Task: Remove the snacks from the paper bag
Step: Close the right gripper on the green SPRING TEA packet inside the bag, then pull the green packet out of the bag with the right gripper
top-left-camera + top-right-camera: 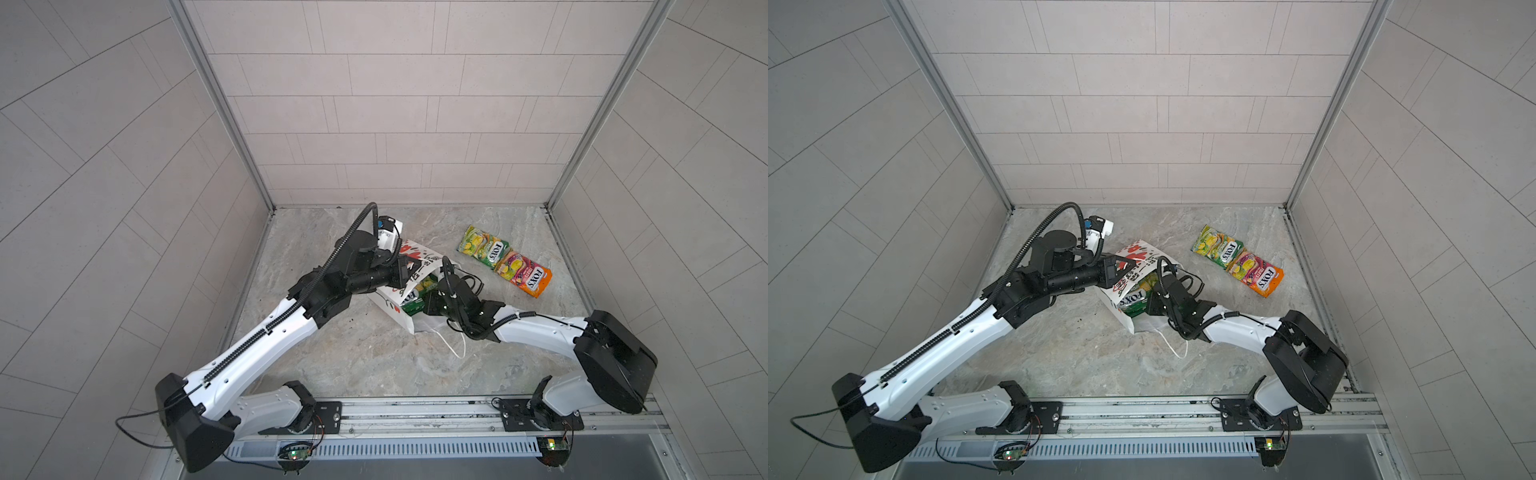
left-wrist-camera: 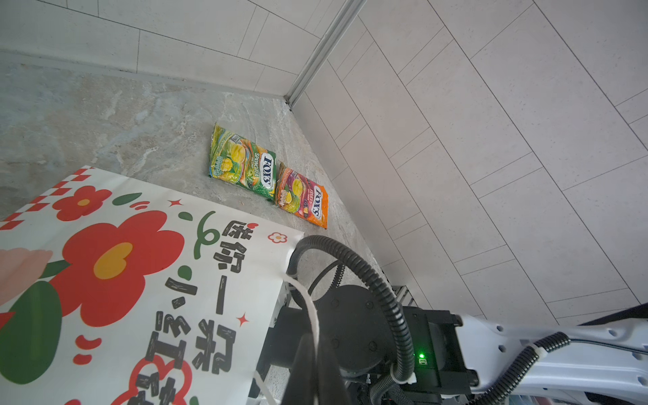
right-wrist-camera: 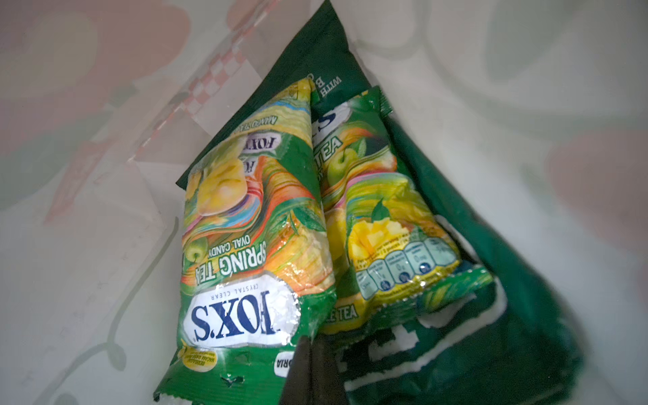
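Bag (image 1: 419, 255) lies sideways, mouth toward the right arm. Inside, right gripper (image 3: 310, 350) pinches the end of a "FOX'S SPRING TEA" packet (image 3: 252, 245); left gripper (image 2: 314, 350) clamps the cord (image 2: 305, 298). Beyond the bag lie a green packet (image 1: 483, 246) and orange packet (image 1: 524, 275), both "FOX'S".

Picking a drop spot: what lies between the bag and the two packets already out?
Bare table; the bag touches neither green packet nor orange packet. Both top views and the left wrist view show it.
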Available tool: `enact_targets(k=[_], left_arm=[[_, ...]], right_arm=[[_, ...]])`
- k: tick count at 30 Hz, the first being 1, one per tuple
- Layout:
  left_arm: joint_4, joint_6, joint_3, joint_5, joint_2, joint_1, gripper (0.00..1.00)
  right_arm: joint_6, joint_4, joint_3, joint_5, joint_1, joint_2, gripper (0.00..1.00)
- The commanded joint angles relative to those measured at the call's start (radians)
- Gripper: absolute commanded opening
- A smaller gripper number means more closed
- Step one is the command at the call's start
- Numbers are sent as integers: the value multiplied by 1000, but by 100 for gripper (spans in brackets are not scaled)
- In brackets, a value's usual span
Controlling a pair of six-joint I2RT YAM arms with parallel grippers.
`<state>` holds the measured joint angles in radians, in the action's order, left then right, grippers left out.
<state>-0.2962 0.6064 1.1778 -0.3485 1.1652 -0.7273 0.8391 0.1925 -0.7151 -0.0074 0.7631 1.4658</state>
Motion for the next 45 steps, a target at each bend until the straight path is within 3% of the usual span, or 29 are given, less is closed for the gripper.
enact_targets(k=[1, 17, 36, 45], left_arm=[[10, -1, 9, 47, -10, -6, 0], [-8, 50, -7, 264, -28, -6, 0], [2, 59, -20, 312, -30, -6, 0], [16, 80, -20, 311, -31, -6, 0]], right_arm=[[-1, 46, 18, -14, 1, -49, 0], [-74, 1, 55, -217, -15, -224, 0], [-4, -41, 74, -566, -290, -438, 0], [-117, -251, 84, -653, -361, -497, 0]])
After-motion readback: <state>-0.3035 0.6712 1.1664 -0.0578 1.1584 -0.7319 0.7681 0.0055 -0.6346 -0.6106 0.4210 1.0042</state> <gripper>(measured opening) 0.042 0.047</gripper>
